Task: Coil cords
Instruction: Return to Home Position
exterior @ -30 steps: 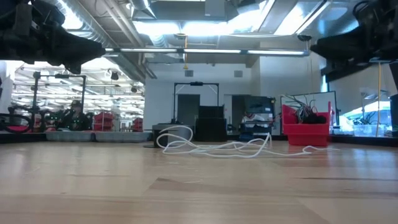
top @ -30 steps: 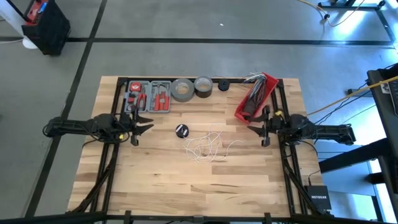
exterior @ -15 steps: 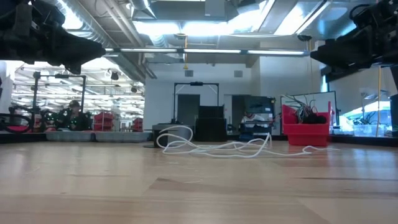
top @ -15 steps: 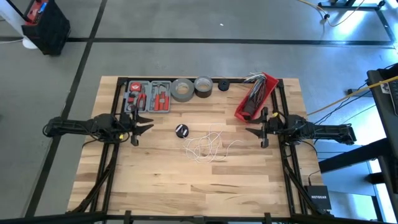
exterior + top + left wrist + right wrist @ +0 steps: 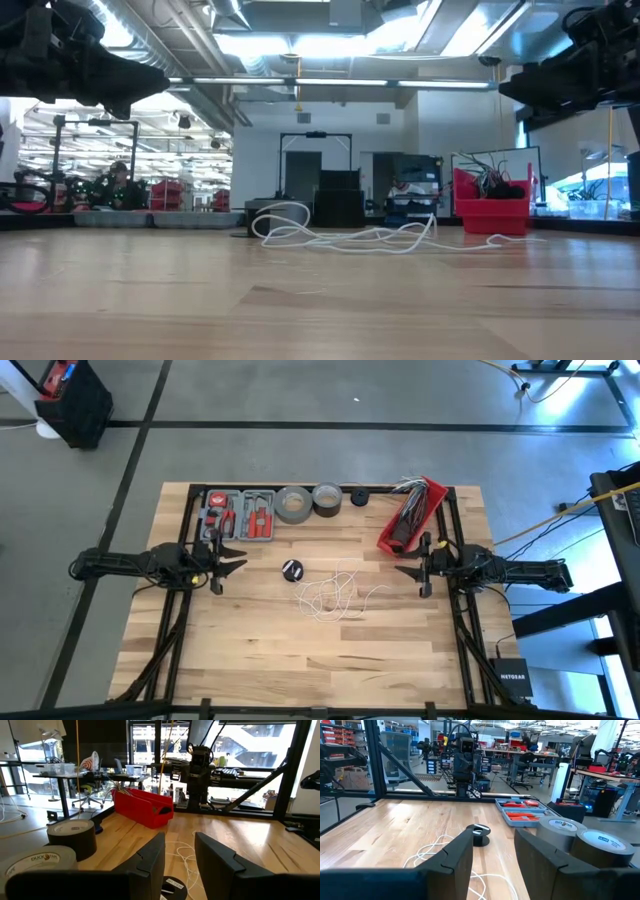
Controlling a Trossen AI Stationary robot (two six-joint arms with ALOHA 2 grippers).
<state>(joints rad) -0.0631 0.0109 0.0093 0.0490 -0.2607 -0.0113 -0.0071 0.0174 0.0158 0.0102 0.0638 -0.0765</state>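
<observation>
The thin white cable [image 5: 335, 597] lies in a loose tangle on the table's middle; it also shows in the low view [image 5: 340, 237]. Its small black round disc [image 5: 291, 569] lies flat to the tangle's left and shows in the right wrist view [image 5: 478, 834]. My left gripper [image 5: 232, 561] hovers open near the table's left edge, above the table, left of the disc. My right gripper [image 5: 407, 574] hovers open at the table's right side, right of the tangle. Both are empty.
A grey tool tray [image 5: 238, 514], two tape rolls [image 5: 294, 504] [image 5: 326, 497] and a small black piece [image 5: 359, 498] line the far edge. A red bin [image 5: 410, 516] of grey and dark wires stands far right, close to my right gripper.
My right gripper has moved a little down. The cable and the disc have stayed where they were.
</observation>
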